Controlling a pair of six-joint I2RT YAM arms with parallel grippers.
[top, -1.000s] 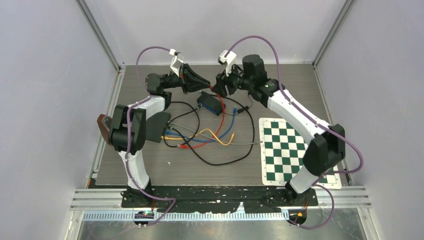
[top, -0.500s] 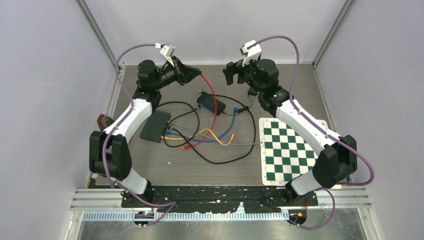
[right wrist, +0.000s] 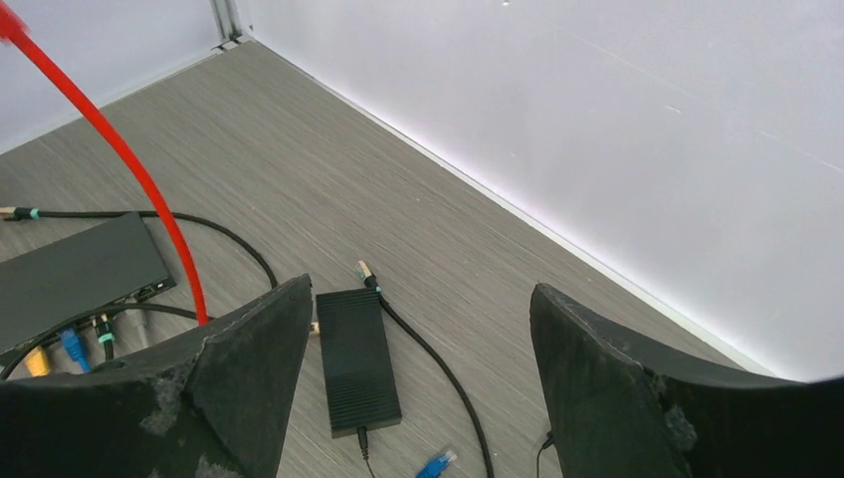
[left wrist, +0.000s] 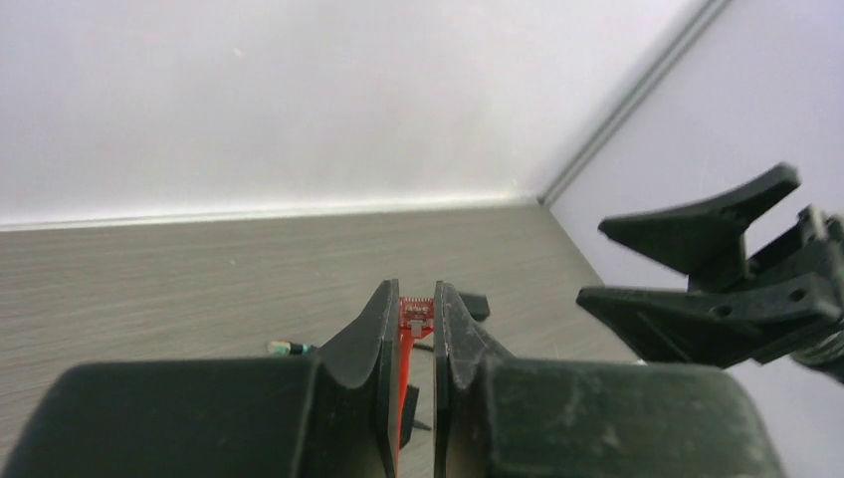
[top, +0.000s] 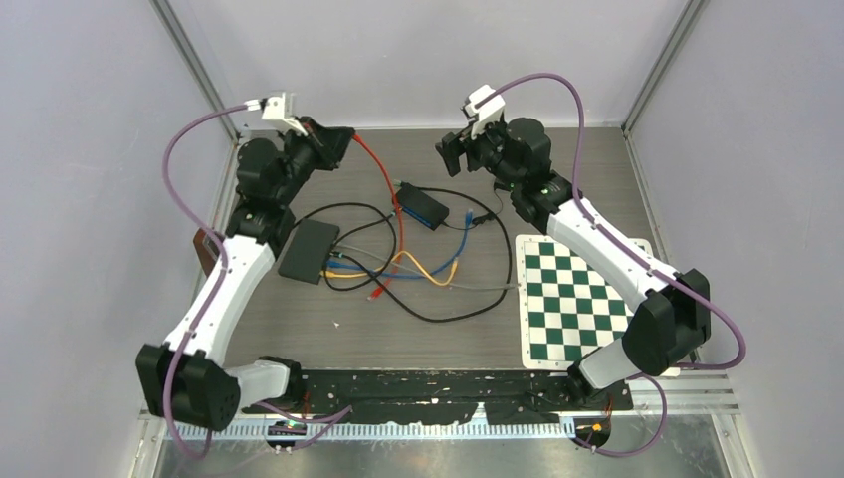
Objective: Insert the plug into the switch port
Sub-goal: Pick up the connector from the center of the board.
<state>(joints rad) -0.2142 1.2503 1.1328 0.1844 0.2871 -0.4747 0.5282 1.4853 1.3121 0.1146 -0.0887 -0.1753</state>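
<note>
My left gripper (top: 341,138) hangs high at the back left, shut on a red plug (left wrist: 418,311) that shows between its fingertips. The plug's red cable (top: 397,214) runs down from it to the tangle on the table. The switch (top: 309,251) is a flat black box lying left of centre, with blue and yellow cables plugged into its side (right wrist: 75,274). My right gripper (top: 451,151) hovers at the back centre, wide open and holding nothing (right wrist: 420,291). It is also in the left wrist view, as the right gripper (left wrist: 717,279) off to the right.
A black ribbed power brick (right wrist: 356,360) lies under my right gripper, with a loose blue plug (right wrist: 435,464) beside it. Black, yellow, blue and grey cables (top: 428,274) tangle at mid-table. A green checkered mat (top: 572,299) lies at the right. Walls close off the back and sides.
My left arm has swung left and back, carrying the red plug away and drawing its cable along. My right gripper has opened wide and pulled back from the left one.
</note>
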